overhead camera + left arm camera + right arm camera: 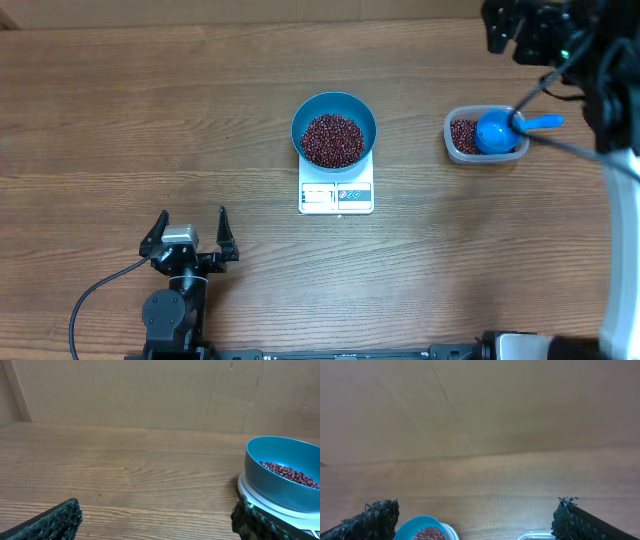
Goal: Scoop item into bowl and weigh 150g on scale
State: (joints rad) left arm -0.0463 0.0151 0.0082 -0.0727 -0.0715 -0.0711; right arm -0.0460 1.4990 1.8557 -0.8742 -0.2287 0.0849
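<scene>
The blue bowl (334, 101) stands on the white scale (336, 197) at mid-table, holding a heap of red-brown beans (333, 140). My left gripper (192, 228) rests low near the front edge, left of the scale, open and holding nothing. In its wrist view the gripper (157, 521) faces bare wood, with the bowl (280, 487), its beans (292, 473) and the scale (248, 494) at the right. My right gripper (517, 30) hovers high at the back right, open and holding nothing. In its wrist view the gripper (475, 521) has the bowl (412, 526) low on the left.
A clear plastic tub (449, 142) right of the scale holds more beans (462, 134) and a small blue scoop (497, 131) whose handle points right. A cardboard wall (150, 390) closes the table's back. The right arm's cable hangs over the tub.
</scene>
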